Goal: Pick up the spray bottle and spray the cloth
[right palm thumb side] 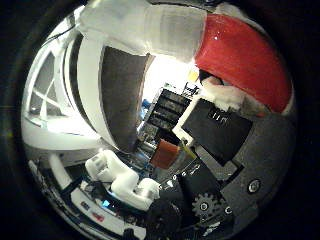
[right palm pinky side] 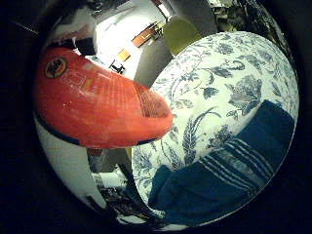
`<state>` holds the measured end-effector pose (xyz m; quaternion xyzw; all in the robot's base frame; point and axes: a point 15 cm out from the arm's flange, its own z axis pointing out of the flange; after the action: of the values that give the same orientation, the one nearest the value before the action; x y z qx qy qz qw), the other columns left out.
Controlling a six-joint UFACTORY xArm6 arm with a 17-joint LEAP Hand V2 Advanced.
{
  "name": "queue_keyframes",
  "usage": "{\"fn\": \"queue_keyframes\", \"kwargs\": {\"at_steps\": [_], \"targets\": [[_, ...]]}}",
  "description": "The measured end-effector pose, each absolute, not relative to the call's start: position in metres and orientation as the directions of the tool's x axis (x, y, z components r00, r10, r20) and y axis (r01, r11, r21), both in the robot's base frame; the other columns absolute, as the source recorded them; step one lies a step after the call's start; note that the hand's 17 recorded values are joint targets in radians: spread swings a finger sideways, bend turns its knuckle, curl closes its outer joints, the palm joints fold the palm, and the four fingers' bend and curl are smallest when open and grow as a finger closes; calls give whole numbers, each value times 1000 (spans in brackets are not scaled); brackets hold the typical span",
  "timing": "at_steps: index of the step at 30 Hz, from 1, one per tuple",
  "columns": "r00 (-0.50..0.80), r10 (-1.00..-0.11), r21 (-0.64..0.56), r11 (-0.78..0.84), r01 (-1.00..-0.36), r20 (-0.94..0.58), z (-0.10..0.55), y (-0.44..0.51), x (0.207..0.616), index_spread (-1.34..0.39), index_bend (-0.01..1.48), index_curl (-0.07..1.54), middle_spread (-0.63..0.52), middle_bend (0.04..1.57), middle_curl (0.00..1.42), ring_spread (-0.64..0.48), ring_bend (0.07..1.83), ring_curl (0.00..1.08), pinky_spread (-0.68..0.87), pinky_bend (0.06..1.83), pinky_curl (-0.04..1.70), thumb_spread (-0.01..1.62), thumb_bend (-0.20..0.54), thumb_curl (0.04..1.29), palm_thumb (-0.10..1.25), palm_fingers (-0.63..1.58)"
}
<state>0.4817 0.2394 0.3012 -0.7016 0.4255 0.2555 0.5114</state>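
Item: hand (right palm thumb side: 200, 150). Its fingers (right palm thumb side: 120, 180) are curled in round the spray bottle (right palm pinky side: 97, 107), with a padded white part pressed along the red body in the thumb-side view, so I log the hold as closed on the bottle, though the contact points themselves are poorly shown and I may be misreading one.

Item: spray bottle. Red body with a printed label, white lower section, lying right against the palm and filling much of both views. I judge it rigid plastic with a glossy, likely slippery skin; weight depends on fill, which I cannot see. Best hold is round the narrower neck, with one finger free for the trigger.

Item: cloth (right palm pinky side: 234, 175). Dark blue with pale stripes, soft, rumpled, lying at the near edge of the table.

Item: table (right palm pinky side: 219, 83). Round, under a blue floral cover; the bottle is held above and beside its edge, apart from the cloth.
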Motion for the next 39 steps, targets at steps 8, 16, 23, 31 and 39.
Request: {"fn": "queue_keyframes", "kwargs": {"at_steps": [8, 16, 23, 31, 39], "targets": [[486, -377, -487, -101, -868, -788, 292, 253, 490, -222, 1052, 792, -71, 1332, 602, -146, 1459, 559, -191, 1336, 758, 470, -20, 943, 1086, 1218], [377, -495, -434, 0, -901, -783, 289, 254, 512, -220, 1057, 788, -71, 1331, 602, -147, 1457, 559, -190, 1337, 757, 445, -20, 948, 1085, 1219], [330, -526, -400, 21, -916, -784, 290, 277, 508, -218, 1063, 784, -71, 1333, 603, -148, 1458, 561, -202, 1334, 758, 424, -20, 950, 1087, 1216], [318, -553, -402, 34, -915, -770, 286, 293, 510, -217, 1066, 780, -71, 1333, 602, -147, 1449, 560, -204, 1324, 756, 410, -21, 949, 1080, 1216], [302, -579, -405, 55, -912, -757, 279, 292, 520, -217, 1067, 777, -71, 1333, 602, -147, 1448, 561, -205, 1321, 759, 397, -23, 949, 1066, 1217]]}}
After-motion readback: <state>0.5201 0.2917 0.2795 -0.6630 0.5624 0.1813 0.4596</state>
